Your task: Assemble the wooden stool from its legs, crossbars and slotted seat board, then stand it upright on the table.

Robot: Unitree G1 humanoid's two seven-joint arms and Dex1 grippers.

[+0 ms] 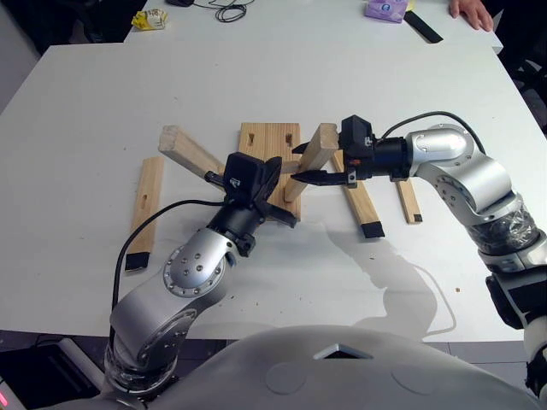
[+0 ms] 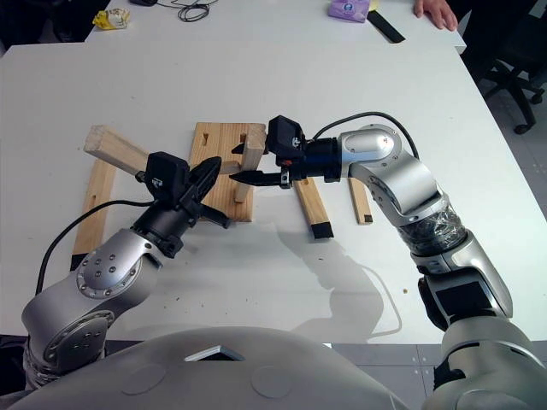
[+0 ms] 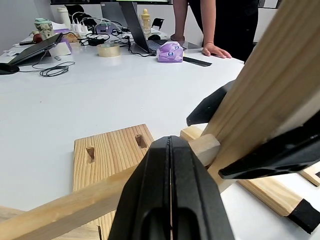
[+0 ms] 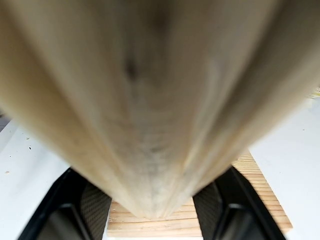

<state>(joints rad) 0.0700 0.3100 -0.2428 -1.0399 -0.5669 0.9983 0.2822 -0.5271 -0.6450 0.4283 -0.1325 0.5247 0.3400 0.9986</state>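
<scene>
A loose plank lay flat on the desk. The left end effector, its fingers pressed together, sat over a crossbar above the seat board. The crossbar's end touched a tilted leg, which the right end effector gripped. A spare leg lay just beside.
</scene>
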